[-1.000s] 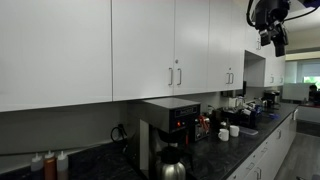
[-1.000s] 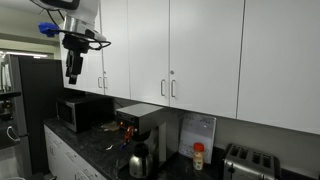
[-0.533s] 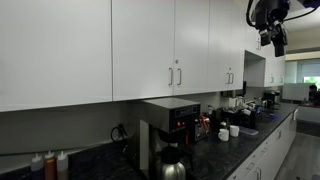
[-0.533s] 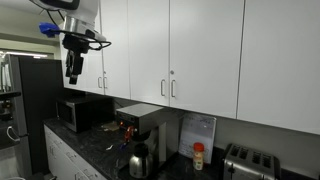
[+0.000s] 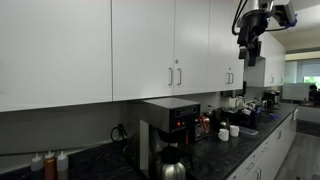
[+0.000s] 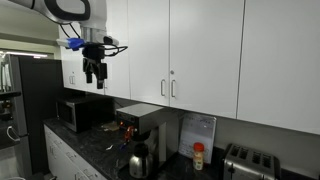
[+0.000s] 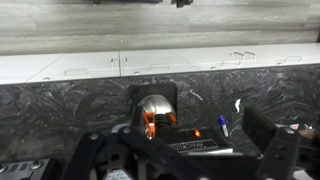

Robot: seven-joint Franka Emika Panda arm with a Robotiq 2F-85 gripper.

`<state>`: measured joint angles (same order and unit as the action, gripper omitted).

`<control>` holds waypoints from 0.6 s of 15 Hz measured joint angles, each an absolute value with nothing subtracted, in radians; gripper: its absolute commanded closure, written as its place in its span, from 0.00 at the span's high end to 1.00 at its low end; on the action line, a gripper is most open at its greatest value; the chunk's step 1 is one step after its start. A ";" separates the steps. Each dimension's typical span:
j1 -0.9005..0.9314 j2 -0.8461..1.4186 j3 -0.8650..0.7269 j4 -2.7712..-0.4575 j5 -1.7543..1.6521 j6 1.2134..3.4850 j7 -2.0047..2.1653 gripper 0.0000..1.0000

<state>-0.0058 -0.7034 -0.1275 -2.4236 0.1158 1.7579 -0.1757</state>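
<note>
Gripper (image 5: 248, 58) has shifted toward the upper cabinets (image 5: 140, 50), jaws fully open and empty. Coffee maker (image 7: 155, 100) lies well below, centred in the wrist view

White wall cabinets (image 5: 140, 45) run right along this kitchen, grey backsplash (image 5: 70, 125) beneath, dark speckled countertop (image 5: 212, 152) below. Daylight glows from a window (image 5: 302, 70) at the far end.

Opposed exteriors, wrist above coffee maker (image 7: 158, 106)

No legible txt or nos. on cabinet doors (image 6: 200, 50), coffee maker (image 6: 141, 122) or blurry sheet (image 6: 197, 132) by it
</note>
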 measured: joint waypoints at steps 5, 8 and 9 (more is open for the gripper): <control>-0.006 -0.599 -0.124 -2.468 0.114 2.137 -0.146 1.00; -0.006 -0.525 -0.117 -2.475 0.114 2.332 -0.117 1.00; -0.005 -0.501 -0.114 -2.474 0.115 2.386 -0.112 1.00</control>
